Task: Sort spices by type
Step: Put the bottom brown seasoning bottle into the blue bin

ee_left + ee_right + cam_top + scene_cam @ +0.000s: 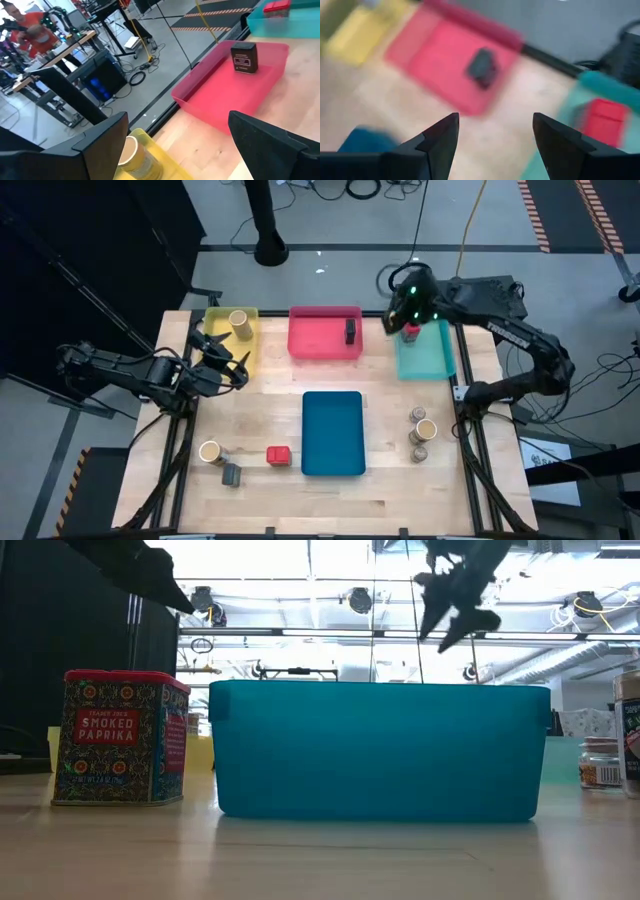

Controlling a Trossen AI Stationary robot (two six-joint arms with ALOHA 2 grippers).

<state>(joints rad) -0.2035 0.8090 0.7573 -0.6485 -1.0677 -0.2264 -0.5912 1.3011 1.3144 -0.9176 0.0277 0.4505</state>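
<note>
High view: right gripper (404, 317) over far corner of light teal tray (437, 358), fingers part open, empty; red cube spice box (411, 332) sits inside. Left gripper (217, 346) open beside yellow tray (250, 352). You next fetch loose red box (278, 455) near table front.

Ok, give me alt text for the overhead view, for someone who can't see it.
Overhead of a wooden table with four trays: the right gripper hovers over a red box in the teal tray, while the left gripper hangs by the yellow tray that holds a tan jar. The red tray holds a dark box; the blue tray sits mid-table.
</note>
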